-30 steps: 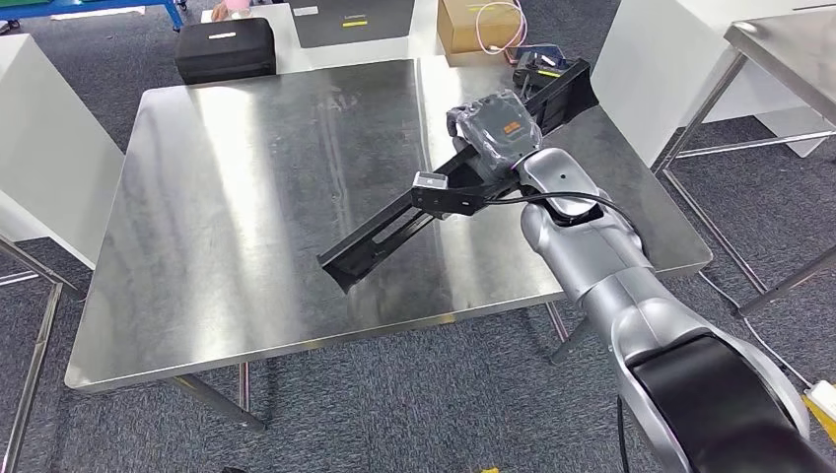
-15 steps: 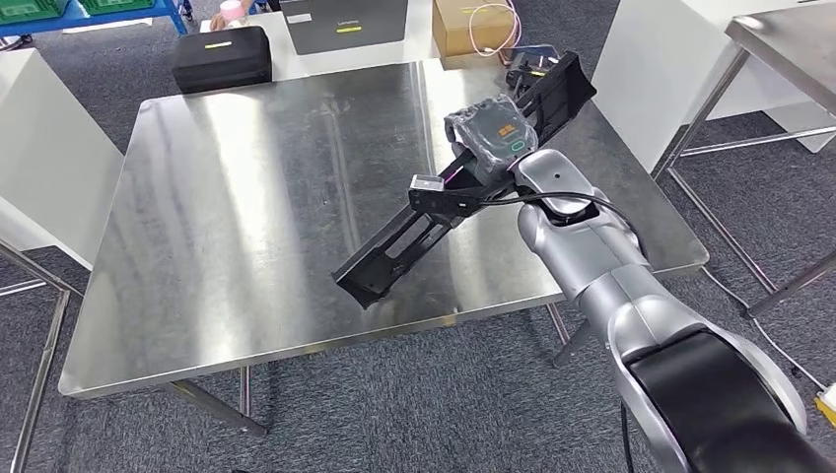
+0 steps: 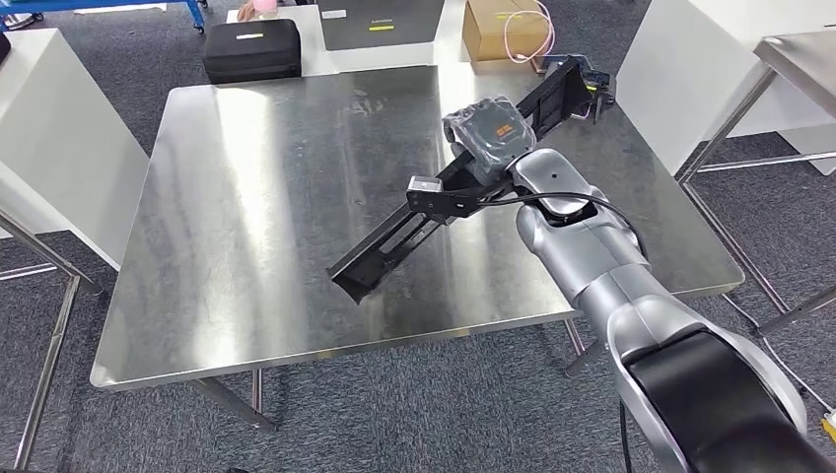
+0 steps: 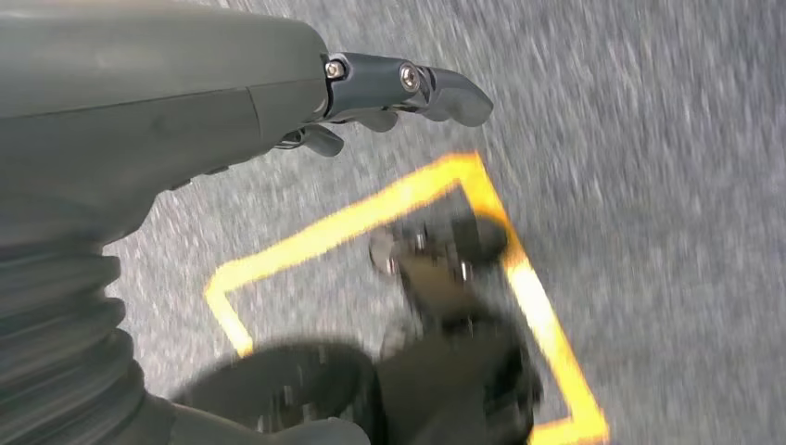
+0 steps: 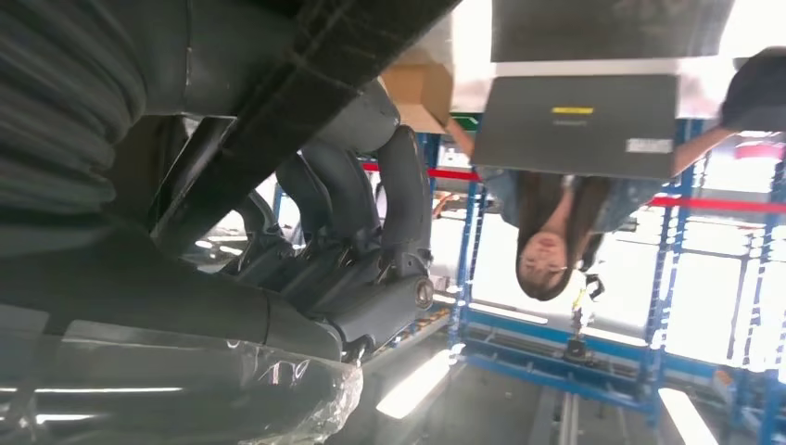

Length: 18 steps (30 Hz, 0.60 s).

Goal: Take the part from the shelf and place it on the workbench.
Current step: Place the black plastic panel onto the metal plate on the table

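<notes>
One long black part [image 3: 449,192] sits gripped in the right hand [image 3: 490,133], fingers [image 5: 371,199] wrapped around it, angled over the steel workbench [image 3: 276,197]. Left hand [image 4: 389,88] hangs empty above floor, fingers loosely apart.

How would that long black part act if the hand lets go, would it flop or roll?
The long black part probably stays stiff: it juts straight past both sides of the right hand without sagging. Its flat, channel-like shape suggests it won't roll on the steel workbench. Held near its middle, it looks light enough for one hand, though it might swing if bumped.
</notes>
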Each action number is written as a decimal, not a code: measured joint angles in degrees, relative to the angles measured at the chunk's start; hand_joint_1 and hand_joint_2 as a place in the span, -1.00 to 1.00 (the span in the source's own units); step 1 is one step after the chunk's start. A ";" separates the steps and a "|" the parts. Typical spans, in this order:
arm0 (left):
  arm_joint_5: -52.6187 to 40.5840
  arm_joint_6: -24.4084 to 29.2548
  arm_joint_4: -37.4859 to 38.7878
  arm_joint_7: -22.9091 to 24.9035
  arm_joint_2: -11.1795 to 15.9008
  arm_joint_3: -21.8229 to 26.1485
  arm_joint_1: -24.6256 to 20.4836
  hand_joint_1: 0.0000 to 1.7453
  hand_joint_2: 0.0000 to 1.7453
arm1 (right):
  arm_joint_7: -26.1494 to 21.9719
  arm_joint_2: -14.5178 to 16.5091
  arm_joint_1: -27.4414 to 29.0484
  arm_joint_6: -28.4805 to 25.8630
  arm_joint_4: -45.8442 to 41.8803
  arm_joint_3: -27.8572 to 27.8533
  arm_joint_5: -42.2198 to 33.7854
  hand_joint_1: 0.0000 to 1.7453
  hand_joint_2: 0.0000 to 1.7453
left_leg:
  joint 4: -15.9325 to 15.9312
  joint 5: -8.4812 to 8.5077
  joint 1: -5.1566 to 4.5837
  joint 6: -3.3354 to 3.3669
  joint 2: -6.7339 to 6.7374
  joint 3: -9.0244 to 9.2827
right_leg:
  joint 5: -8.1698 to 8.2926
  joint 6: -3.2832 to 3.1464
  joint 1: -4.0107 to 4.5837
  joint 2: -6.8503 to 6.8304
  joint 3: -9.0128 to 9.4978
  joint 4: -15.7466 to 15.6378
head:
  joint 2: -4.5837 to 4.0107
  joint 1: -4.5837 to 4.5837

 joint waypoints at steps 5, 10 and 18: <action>0.00 -0.02 0.00 0.13 -0.13 -0.08 0.02 -1.00 1.00 | 0.23 -0.36 0.14 0.08 0.14 0.15 0.40 0.74 1.00 | 0.13 -0.16 -0.72 -0.02 -1.89 0.17 | 4.77 0.84 0.46 0.67 3.33 -8.44 | -0.01 0.05; 0.02 -0.02 0.01 0.23 -0.11 -0.11 0.16 -1.00 1.00 | 0.28 -0.30 -0.08 0.23 0.14 0.29 0.64 0.74 1.00 | 0.51 -0.59 -0.81 -0.85 -2.57 -0.19 | 7.06 -0.09 0.32 0.71 6.30 -14.58 | 0.00 0.01; 0.02 -0.04 0.01 0.26 -0.06 -0.13 0.26 -1.00 1.00 | 0.29 -0.21 -0.02 0.29 0.14 0.67 0.72 0.74 1.00 | 15.39 -6.40 0.70 -3.13 0.11 -7.66 | 7.08 -1.39 -0.08 -0.06 6.70 -14.89 | -0.01 -0.41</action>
